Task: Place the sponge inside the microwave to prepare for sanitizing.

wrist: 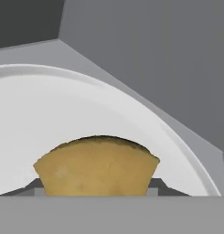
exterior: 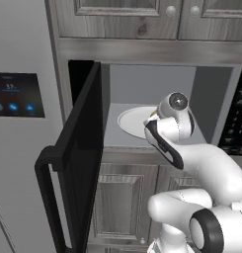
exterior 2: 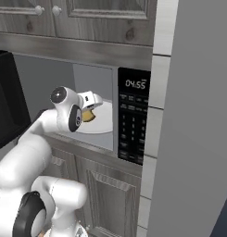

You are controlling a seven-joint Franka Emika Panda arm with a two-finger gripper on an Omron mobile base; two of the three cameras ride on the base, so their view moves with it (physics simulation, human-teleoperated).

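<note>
your pincer (exterior 2: 90,112) grips the sponge (wrist: 96,167) inside the microwave (exterior: 157,84).
sponge is held over the turntable.

This place is a kitchen in a home. A black microwave (exterior: 157,106) is built into the wall of grey wooden cabinets (exterior: 122,197), with cupboard doors above it and below it. Its door (exterior: 83,148) stands open and a white turntable (exterior: 135,121) is seen inside. A keypad (exterior 2: 132,122) with a clock is at its right side. At the left stands a grey fridge (exterior: 21,163) with a blue-lit display (exterior: 18,95).
</note>
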